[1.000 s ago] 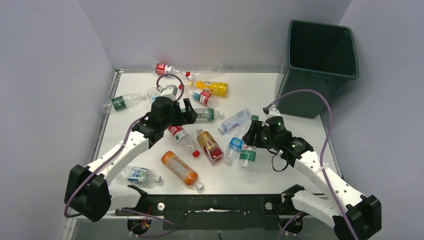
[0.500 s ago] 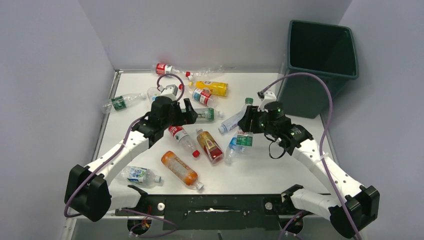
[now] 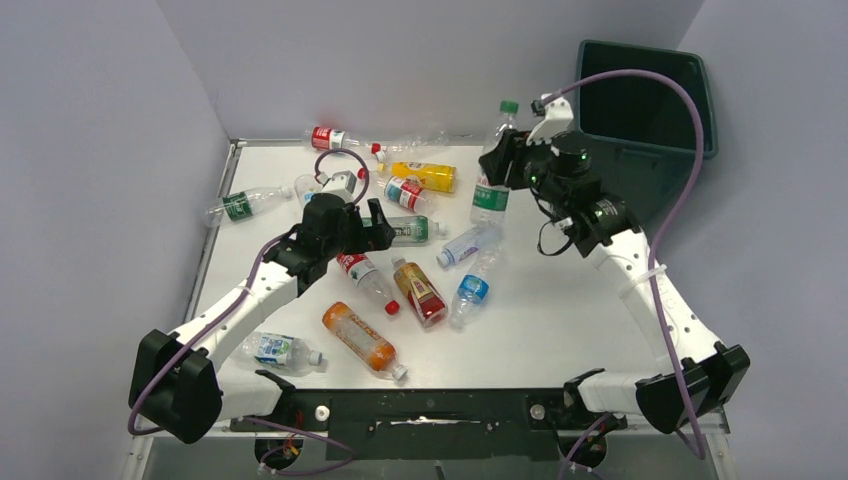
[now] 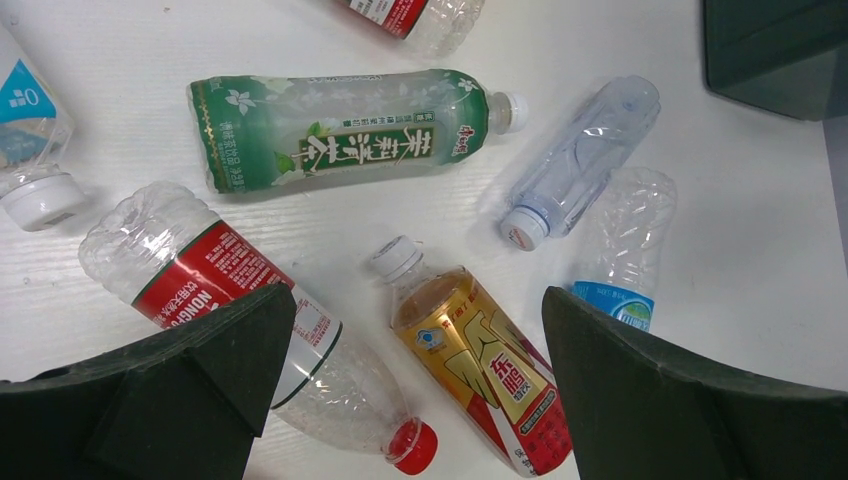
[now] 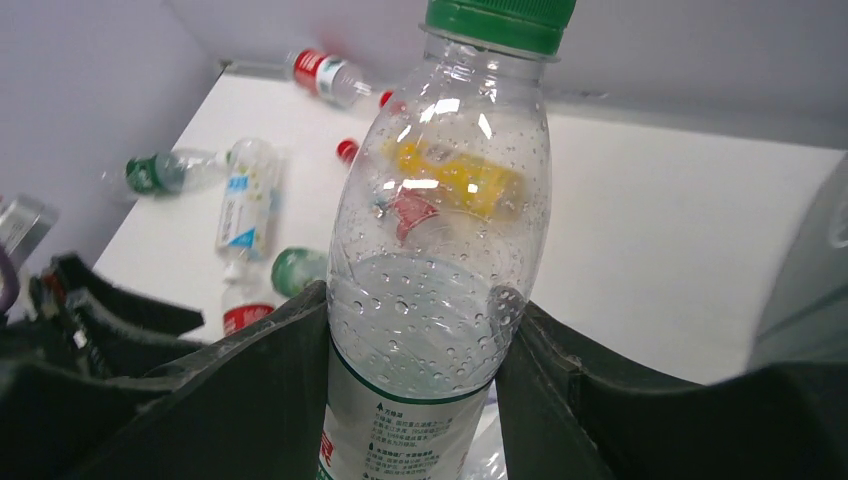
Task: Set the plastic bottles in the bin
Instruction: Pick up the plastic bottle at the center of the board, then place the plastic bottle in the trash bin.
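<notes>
Right fingers [image 5: 240, 390] clamped mid-body on green-capped bottle [image 5: 440, 250], upright near bin [image 3: 706, 110]; left fingers [image 4: 210, 360] wide apart. Judged light, thin-walled, crushable; best held at label band.

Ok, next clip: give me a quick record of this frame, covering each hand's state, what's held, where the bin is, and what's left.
right hand: shut on green-capped bottle, held upright above the table
left hand: open, empty, above red-label bottle and gold-label bottle
bin: far right corner, just right of the held bottle
table: orange bottle and about a dozen others lying loose
task status: held bottle not yet over the bin
</notes>
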